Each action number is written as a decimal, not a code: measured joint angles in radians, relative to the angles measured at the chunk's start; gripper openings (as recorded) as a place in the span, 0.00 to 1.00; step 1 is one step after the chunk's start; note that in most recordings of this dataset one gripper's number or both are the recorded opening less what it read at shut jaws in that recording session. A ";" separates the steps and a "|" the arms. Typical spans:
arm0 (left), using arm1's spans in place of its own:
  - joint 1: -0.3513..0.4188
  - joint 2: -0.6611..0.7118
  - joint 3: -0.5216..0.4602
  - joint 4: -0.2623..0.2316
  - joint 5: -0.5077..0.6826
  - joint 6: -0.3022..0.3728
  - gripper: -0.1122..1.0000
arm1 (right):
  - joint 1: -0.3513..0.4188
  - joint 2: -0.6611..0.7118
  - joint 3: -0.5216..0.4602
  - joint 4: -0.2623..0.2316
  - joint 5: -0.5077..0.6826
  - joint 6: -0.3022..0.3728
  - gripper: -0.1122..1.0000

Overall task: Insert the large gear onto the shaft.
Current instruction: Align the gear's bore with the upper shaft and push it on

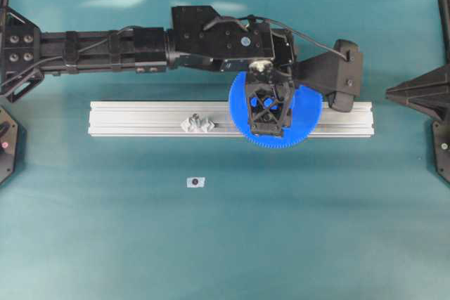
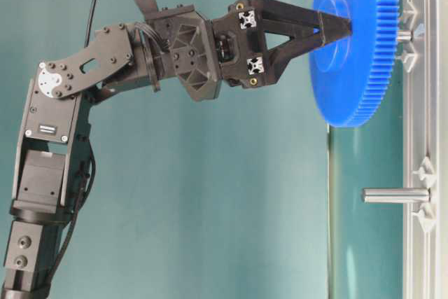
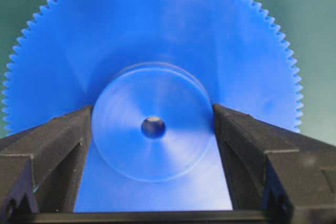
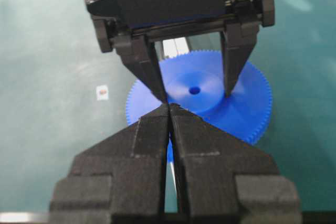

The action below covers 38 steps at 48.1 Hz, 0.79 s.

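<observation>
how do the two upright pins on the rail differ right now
The short silvery pin under the big bright-blue toothed plastic gear is mostly hidden: only its base shows. The other short silvery pin stands bare and fully exposed, nothing over it. The left pincer holds the gear's hub by the first; nothing is near the second. Both stand on the long grooved aluminium rail between clear feet.

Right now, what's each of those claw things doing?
Left gripper: closed on the raised hub of the large gear.
Right gripper: shut, holding nothing.
</observation>
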 measured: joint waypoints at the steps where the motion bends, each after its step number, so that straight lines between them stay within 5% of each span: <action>1: 0.003 0.000 0.000 0.002 -0.002 0.000 0.79 | 0.000 0.000 0.000 0.000 -0.002 0.000 0.17; 38: 0.014 0.005 0.002 -0.002 -0.009 -0.002 0.79 | 0.000 -0.005 0.000 0.000 0.000 0.000 0.17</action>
